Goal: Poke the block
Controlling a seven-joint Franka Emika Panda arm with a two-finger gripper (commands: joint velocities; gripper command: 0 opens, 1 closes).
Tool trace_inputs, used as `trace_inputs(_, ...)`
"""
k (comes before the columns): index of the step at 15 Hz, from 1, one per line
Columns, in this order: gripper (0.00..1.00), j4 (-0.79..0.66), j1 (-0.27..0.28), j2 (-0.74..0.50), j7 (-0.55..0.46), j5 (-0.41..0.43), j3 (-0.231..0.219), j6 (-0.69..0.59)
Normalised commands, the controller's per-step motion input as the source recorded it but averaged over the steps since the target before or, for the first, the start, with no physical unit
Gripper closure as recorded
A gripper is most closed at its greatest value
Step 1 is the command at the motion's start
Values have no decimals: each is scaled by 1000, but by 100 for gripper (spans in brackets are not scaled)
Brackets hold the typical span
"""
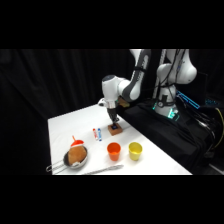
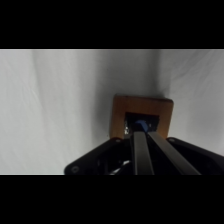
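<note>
1. Two views show one moment; the side view comes first. A white table (image 1: 150, 157) stands against a black backdrop, and the white arm (image 1: 131, 85) reaches over it from the upper right.
2. Its gripper (image 1: 114, 122) points straight down near the table's far edge, with the tip right at the top of the block (image 1: 115, 131), a small brown cube with a dark top.
3. Just left of the block lie two thin white markers, one with red parts and one with blue, close to it but apart.
4. Nearer the camera stand an orange cup (image 1: 114, 151) and a yellow cup (image 1: 135, 150), side by side and upright, with a gap between them.
5. At the table's left front sits a metal pan (image 1: 75, 159) holding a brown rounded item (image 1: 76, 155) with an orange piece (image 1: 76, 143) at its top; what these are cannot be told.
6. A long grey utensil (image 1: 106, 170) lies flat along the front edge, below the cups.
7. In the wrist view the black linkage (image 2: 150, 160) rises from the bottom edge, and the two fingers (image 2: 140, 150) run close together, nearly side by side, so the jaws stand narrow and grasp nothing.
8. Their tips (image 2: 137, 126) meet the dark square in the middle of the block (image 2: 120, 117), whose brown wooden rim frames it.
9. A small blue patch (image 2: 142, 123) shows at the fingertips inside that dark square.
10. Around the block lies bare white table (image 2: 50, 110), with a soft shadow to the block's upper side.
</note>
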Motion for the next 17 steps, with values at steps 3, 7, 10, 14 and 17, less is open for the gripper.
trace_inputs(3,100,-64,23,-516,-67,-52,-69,-458)
trace_inputs(7,58,-1,28,-462,-61,-43,-53,-454)
trace_inputs(10,32,52,32,-350,-53,-30,-43,-376)
trace_inputs(14,2,90,40,-269,0,-30,-31,-344)
trace_inputs(17,0,46,47,-267,60,-51,-17,-237)
